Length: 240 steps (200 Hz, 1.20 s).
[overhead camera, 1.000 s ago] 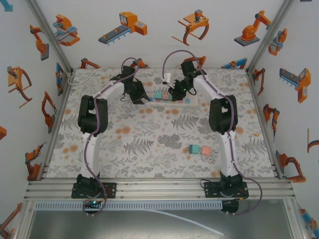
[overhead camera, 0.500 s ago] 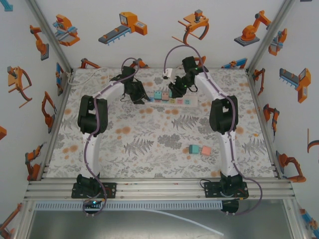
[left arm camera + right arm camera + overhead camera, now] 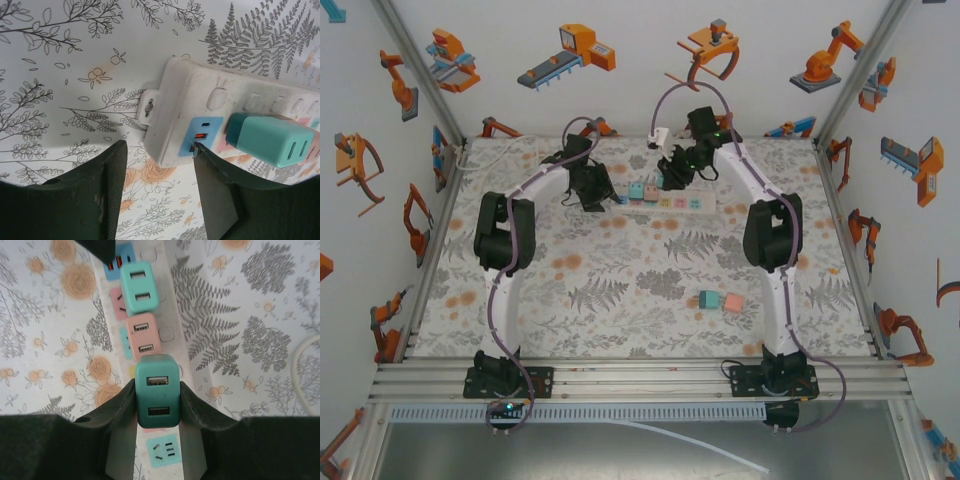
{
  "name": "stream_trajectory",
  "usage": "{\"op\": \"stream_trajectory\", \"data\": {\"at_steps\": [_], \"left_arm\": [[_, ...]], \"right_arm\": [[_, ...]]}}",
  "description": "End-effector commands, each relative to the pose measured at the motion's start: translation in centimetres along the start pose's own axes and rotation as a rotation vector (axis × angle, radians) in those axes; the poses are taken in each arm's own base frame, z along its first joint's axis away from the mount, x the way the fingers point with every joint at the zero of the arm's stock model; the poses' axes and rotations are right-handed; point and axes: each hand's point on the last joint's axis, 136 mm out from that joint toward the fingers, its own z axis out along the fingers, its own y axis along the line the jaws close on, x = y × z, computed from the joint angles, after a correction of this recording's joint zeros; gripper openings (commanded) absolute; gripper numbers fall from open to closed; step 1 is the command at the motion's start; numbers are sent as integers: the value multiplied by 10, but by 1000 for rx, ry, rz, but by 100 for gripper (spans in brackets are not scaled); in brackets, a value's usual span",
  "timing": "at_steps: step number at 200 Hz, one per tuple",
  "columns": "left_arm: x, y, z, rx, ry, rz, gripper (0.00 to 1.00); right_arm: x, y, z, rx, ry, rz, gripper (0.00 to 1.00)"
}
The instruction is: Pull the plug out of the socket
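Extraction step: your right gripper point(image 3: 156, 390) holds its jaws clamped on the dark-green charger plug point(image 3: 156, 402), which looks clear of the power strip point(image 3: 190, 100). Left gripper point(image 3: 159, 147) jaws part-open at the strip end. Next: lift straight away.

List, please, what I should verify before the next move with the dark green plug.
1. Right gripper shut on the dark green plug: ok.
2. Plug's prongs out of the power strip: ok; a bare socket shows below it.
3. Left gripper bracing the strip: not ok; jaws apart, one finger just at its end.
4. Pink plug and teal plug clear of the right fingers: ok.
5. White cable clear of the right gripper: ok.
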Motion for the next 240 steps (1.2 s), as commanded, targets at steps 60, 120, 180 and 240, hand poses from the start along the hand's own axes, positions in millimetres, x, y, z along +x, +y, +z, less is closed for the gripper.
{"op": "stream_trajectory", "data": {"at_steps": [60, 120, 180, 240], "left_arm": [[-20, -58, -109, 116, -165, 102, 66], [-14, -91, -201, 271, -364, 318, 79], [33, -80, -279, 286, -529, 559, 79], [123, -76, -333, 350, -574, 950, 90]], "right_arm": [[-115, -3, -93, 170, -317, 189, 3], [-137, 5, -145, 289, -519, 365, 3], [-88, 27, -186, 422, -660, 709, 0], [-22, 91, -172, 331, -665, 871, 2]]}}
